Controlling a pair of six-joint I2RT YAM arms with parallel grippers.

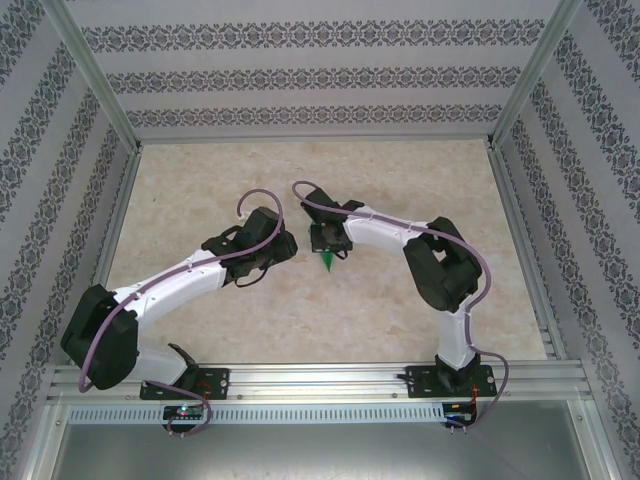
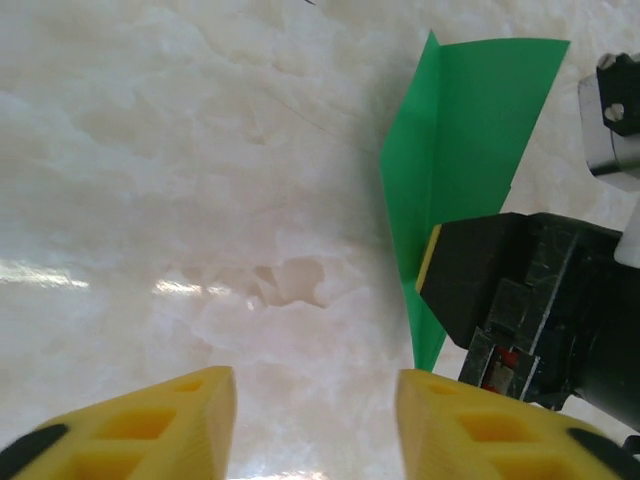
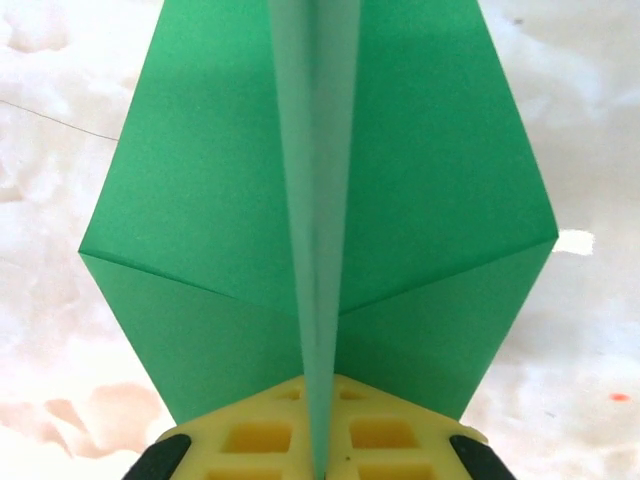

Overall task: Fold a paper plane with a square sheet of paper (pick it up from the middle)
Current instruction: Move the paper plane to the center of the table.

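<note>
Top view: bright, even, diffuse light; the arms cast only faint, soft shadows on the table. Left wrist view: white glare streaks on the table at left; left fingers at the bottom edge blurred; paper sharp, with a soft shadow along its left side. Right wrist view: paper evenly lit, crisp; one white glare spot at right.

Noted left arm stretched low from its base toward the middle, elbow kept back on the left side. Found left gripper with yellow fingers parted, nothing between them, pointing at the right gripper close beside it. Logged right arm folded up at the elbow, forearm reaching leftward. Saw its jaws pressed together from both sides on the centre fold of the paper plane.
</note>
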